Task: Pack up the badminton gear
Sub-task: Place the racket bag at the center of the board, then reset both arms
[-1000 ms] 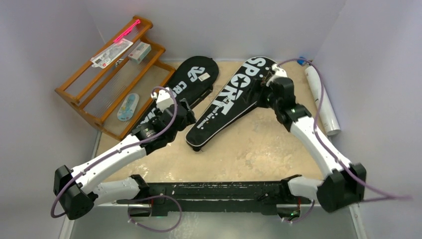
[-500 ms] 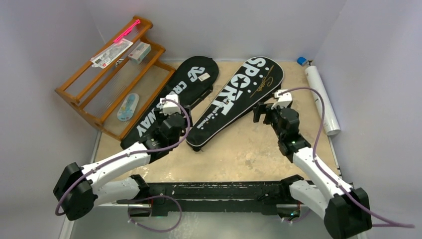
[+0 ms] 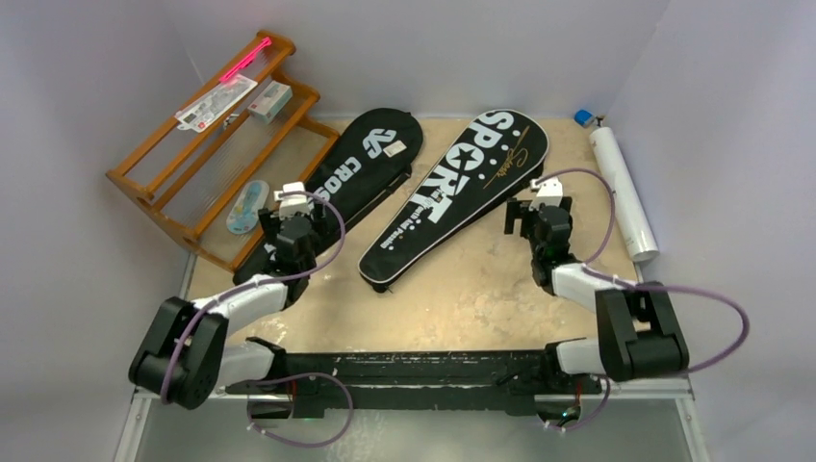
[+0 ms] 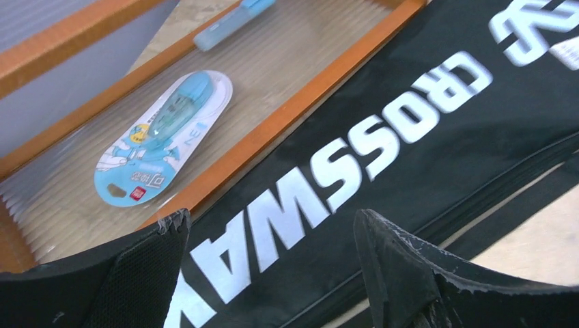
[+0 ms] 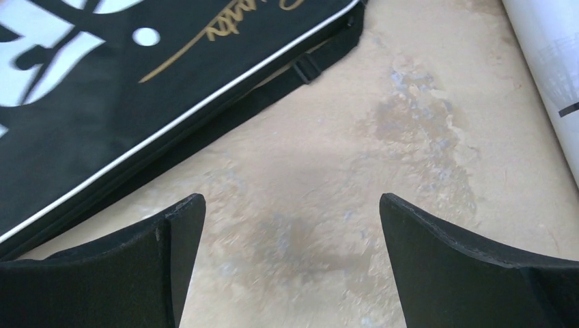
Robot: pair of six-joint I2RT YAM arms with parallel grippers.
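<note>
Two black racket covers lie side by side at the back of the table. The one lettered CROSSWAY (image 3: 361,173) (image 4: 410,116) is on the left and the one lettered SPORT (image 3: 462,188) (image 5: 102,102) is on the right. A long white tube (image 3: 621,197) (image 5: 553,61) lies along the right wall. My left gripper (image 3: 291,219) (image 4: 271,219) hangs open over the CROSSWAY cover's lower end, holding nothing. My right gripper (image 3: 537,214) (image 5: 292,201) stands open over bare table between the SPORT cover and the tube, also holding nothing.
An orange-brown wooden rack (image 3: 212,144) (image 4: 273,126) stands at the back left against the CROSSWAY cover. It holds small packets, a pink stick (image 3: 242,60) and a blue packet (image 3: 247,206) (image 4: 164,137). White walls close in both sides.
The right arm has drawn back toward the near edge. The right gripper left the SPORT cover's head for bare table. The left gripper slid left along the CROSSWAY cover. Both jaws opened a little wider.
</note>
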